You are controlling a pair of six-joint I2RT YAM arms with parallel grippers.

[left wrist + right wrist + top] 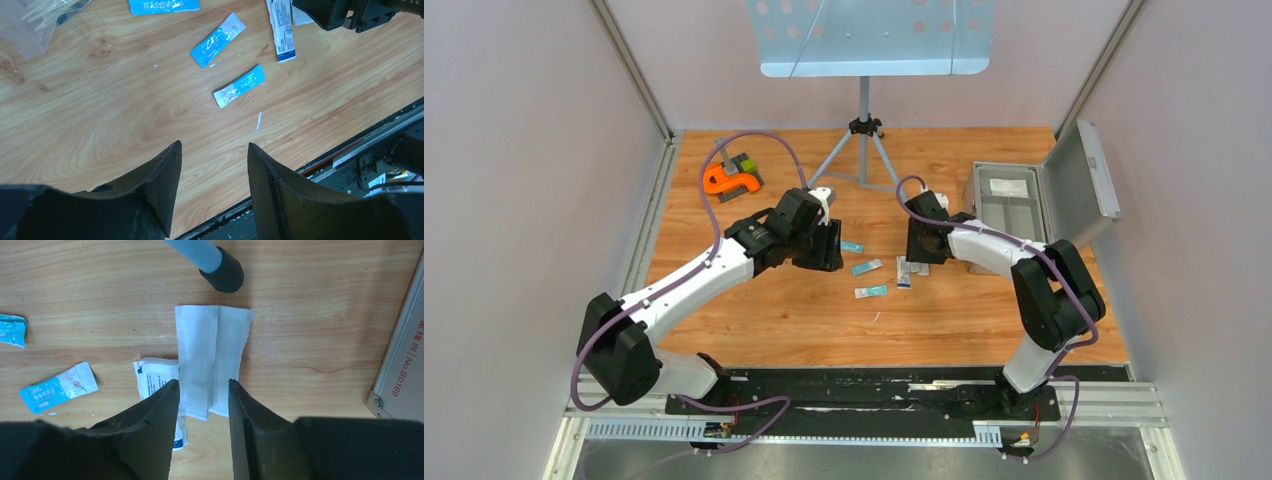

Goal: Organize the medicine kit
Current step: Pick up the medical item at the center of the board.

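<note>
The grey metal kit box [1009, 205] stands open at the right with one white packet inside; its corner shows in the right wrist view [397, 380]. My right gripper [202, 382] is open, low over the near end of a white gauze packet [212, 355], which lies partly on a white blue-printed packet [152, 377]. From above the right gripper [919, 255] is over these packets. My left gripper [213, 146] is open and empty above bare wood, also seen from above [827, 258]. Teal packets [218, 39] [239, 86] and the blue-printed packet [282, 30] lie ahead of it.
A music stand tripod [864, 140] stands at the back centre; one foot [222, 272] is just beyond the gauze. An orange tool [729, 180] and a green item [746, 163] lie at the back left. A clear plastic bag [30, 17] lies near the left gripper. Walls close both sides.
</note>
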